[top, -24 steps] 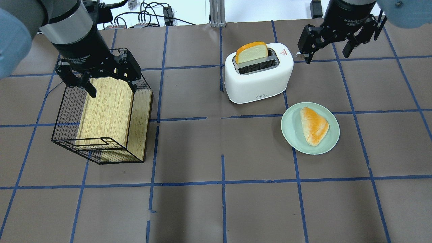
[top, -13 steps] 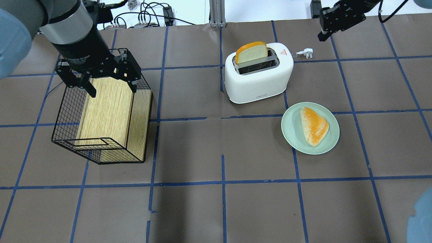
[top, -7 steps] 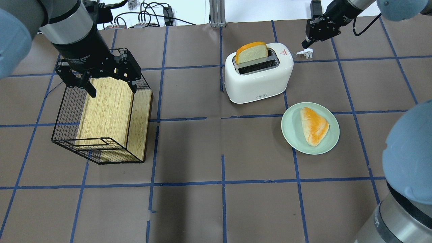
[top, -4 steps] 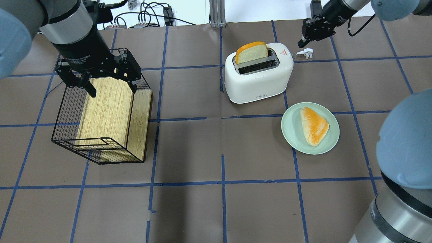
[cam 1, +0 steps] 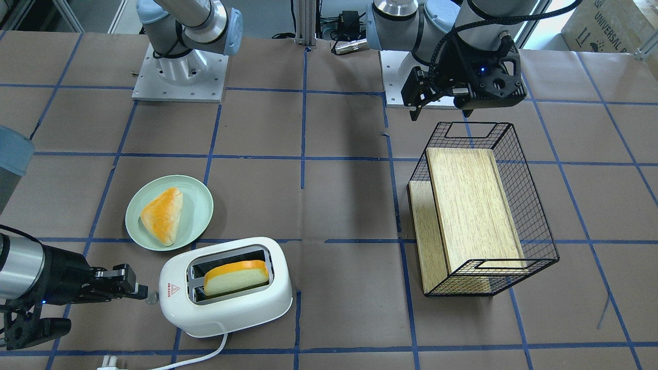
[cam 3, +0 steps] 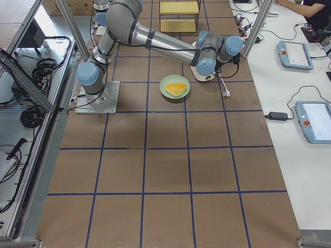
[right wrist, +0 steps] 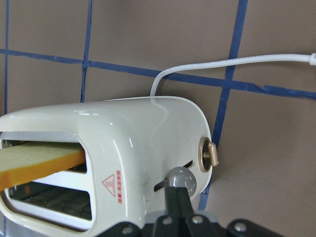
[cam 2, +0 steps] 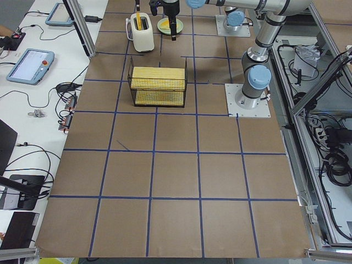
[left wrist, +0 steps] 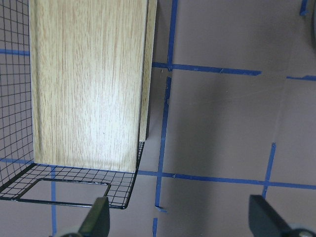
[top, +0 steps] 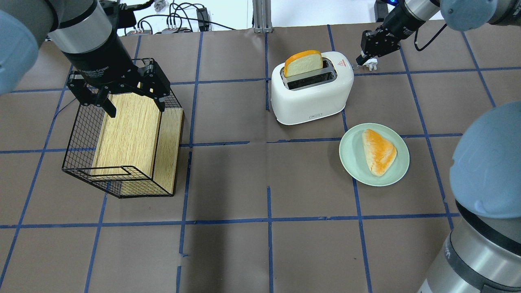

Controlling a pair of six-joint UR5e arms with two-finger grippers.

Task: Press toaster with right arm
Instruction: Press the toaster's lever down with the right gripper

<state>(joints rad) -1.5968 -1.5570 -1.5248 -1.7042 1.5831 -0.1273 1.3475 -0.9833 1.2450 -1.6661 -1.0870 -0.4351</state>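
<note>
The toaster (top: 311, 95) stands on the counter (top: 228, 183), on the far side from the robot and in its right half, just beside the plate (top: 346, 162), with a slice (top: 303, 63) upright in one slot. Its lever end faces the right gripper (cam 1: 138, 294), whose jaws are pressed together into one blunt tip and hold nothing. In the wrist view that tip sits right at the knob (right wrist: 181, 180), touching it or just short of it; I cannot tell which. The shell looks like thin, glossy plastic, so the toaster is probably light and apt to skate or rock on the paper-covered counter if pushed sideways. The force should therefore go straight down along the slot in the end face. The knob is the only place to bear on: it is small, clear and rounded, likely slick, so the tip ought to land on its crown, not its flank, and well clear of the brass dial (right wrist: 207, 155) beside it. A sprung lever will likely push back. The cord (cam 1: 203, 355) ends in a plug (cam 1: 109, 361) lying loose on the counter, so the lever may not latch. The left gripper (top: 136, 109) hangs over the basket (top: 81, 134), well apart from all this, its jaws spread and empty.
</note>
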